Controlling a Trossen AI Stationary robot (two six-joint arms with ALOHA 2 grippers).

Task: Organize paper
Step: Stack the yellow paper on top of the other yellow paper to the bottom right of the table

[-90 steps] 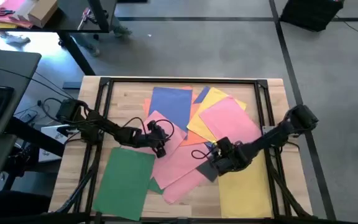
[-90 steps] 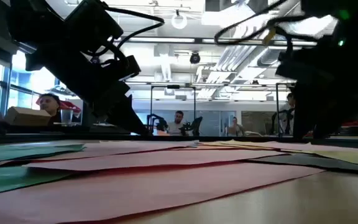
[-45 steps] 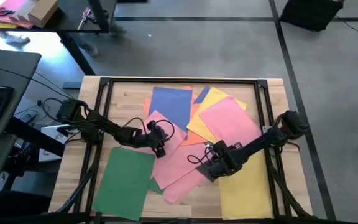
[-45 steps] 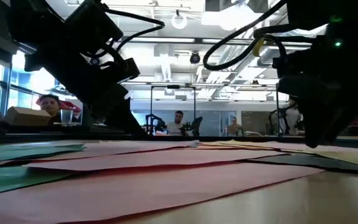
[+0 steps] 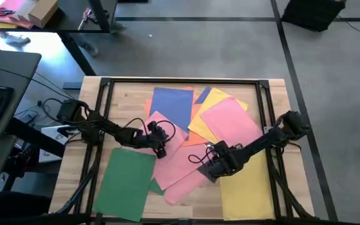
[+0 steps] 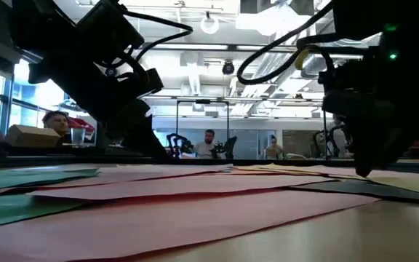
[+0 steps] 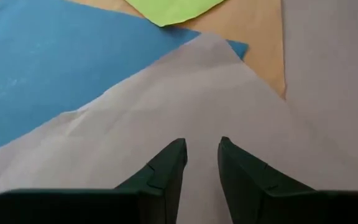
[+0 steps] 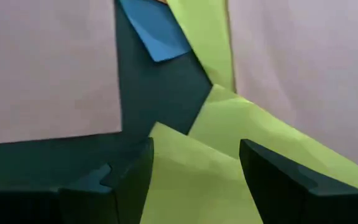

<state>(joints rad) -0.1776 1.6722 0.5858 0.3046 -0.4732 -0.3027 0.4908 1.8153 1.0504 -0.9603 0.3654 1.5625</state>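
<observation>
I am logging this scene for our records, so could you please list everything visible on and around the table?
green sheet: one fully seen, green, near left corner; a second green edge peeks out beside it.
pink sheets: at least three, pink, centre and centre right.
blue sheet: one large, blue, far centre; a small blue corner shows beside it.
yellow sheets: at least two, yellow, near right and far centre.
orange sheet: one partly showing, orange, under the centre pile.
dark grey sheet: one, mostly covered, centre.
table: one, light wood.
people: several, seated in the room behind.
left gripper: over the central pink sheet, narrowly open.
right gripper: over the near yellow sheet's corner, open.
</observation>
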